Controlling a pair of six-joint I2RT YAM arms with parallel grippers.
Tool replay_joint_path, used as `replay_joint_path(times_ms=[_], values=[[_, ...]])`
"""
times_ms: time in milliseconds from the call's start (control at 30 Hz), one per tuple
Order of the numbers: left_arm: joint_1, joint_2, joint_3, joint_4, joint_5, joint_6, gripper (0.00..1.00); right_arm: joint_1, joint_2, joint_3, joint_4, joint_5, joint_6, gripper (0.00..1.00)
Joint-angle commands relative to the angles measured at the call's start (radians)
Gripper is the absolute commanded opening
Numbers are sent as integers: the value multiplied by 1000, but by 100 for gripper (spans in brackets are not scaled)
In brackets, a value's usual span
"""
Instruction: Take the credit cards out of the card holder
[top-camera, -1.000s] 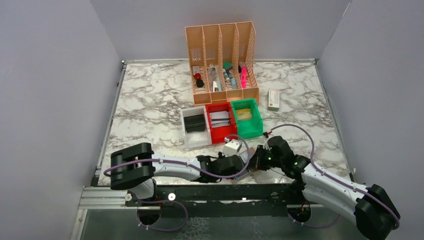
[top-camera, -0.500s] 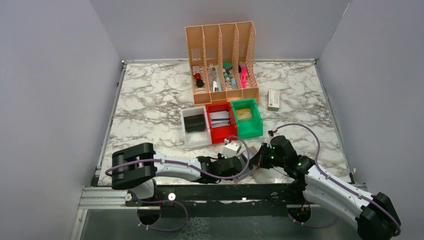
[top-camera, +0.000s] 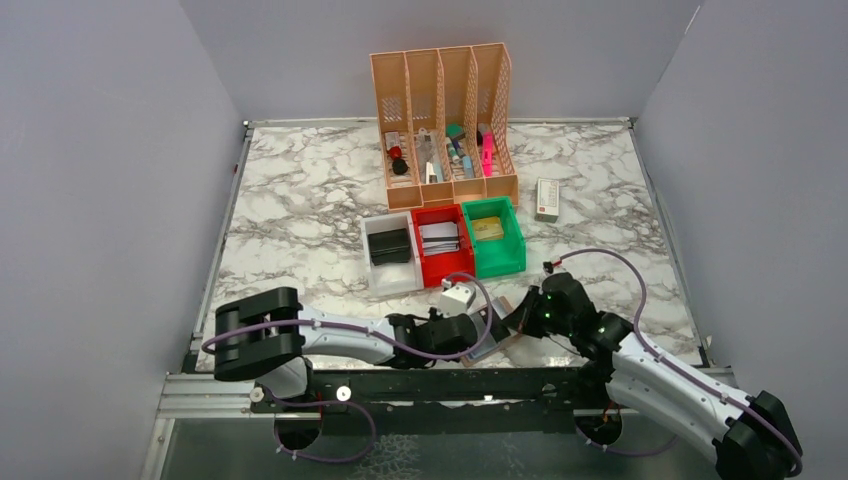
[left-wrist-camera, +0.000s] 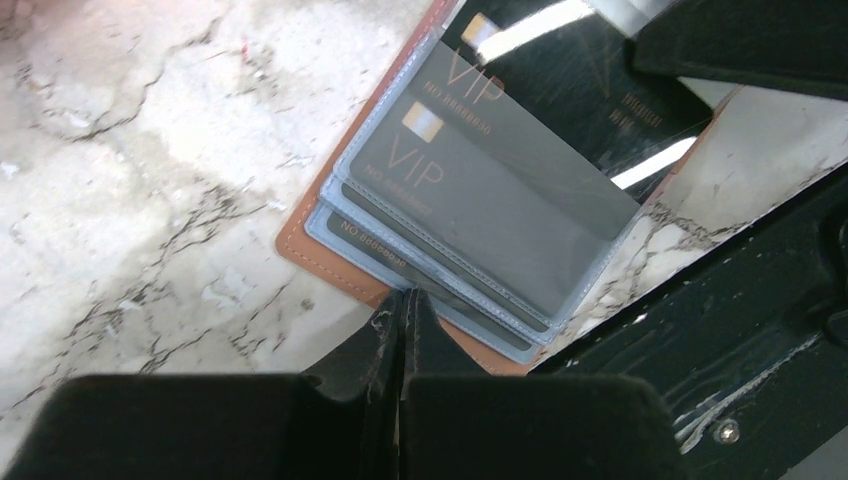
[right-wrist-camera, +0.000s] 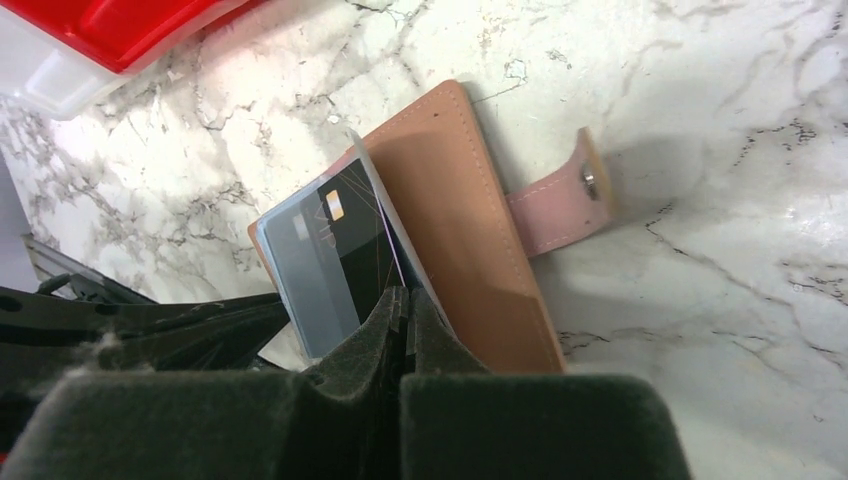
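card holder (left-wrist-camera: 303, 238) open, credit cards (left-wrist-camera: 480, 190) inside

A marble-patterned table (top-camera: 300, 210) carries everything. At 12 o'clock stands a peach four-slot file rack (top-camera: 440, 80). Just below it, near the middle, three bins sit touching in a row — white (top-camera: 378, 275), red (top-camera: 440, 270), green (top-camera: 500, 258). A small white box (top-camera: 547, 199) lies at 2 o'clock. The tan card holder (right-wrist-camera: 465, 220) lies open at 5 o'clock, by the near edge.

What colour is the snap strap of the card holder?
Pale pink; the strap on the card holder shows best in the right wrist view.
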Motion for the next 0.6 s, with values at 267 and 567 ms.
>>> replay_joint_path(times_ms=[267, 567], values=[[-3, -161, -74, -170, -84, 1, 8, -8, 28, -122, 207, -180, 115, 1], [-3, -250, -22, -152, -96, 45, 40, -8, 55, -126, 225, -183, 123, 2]])
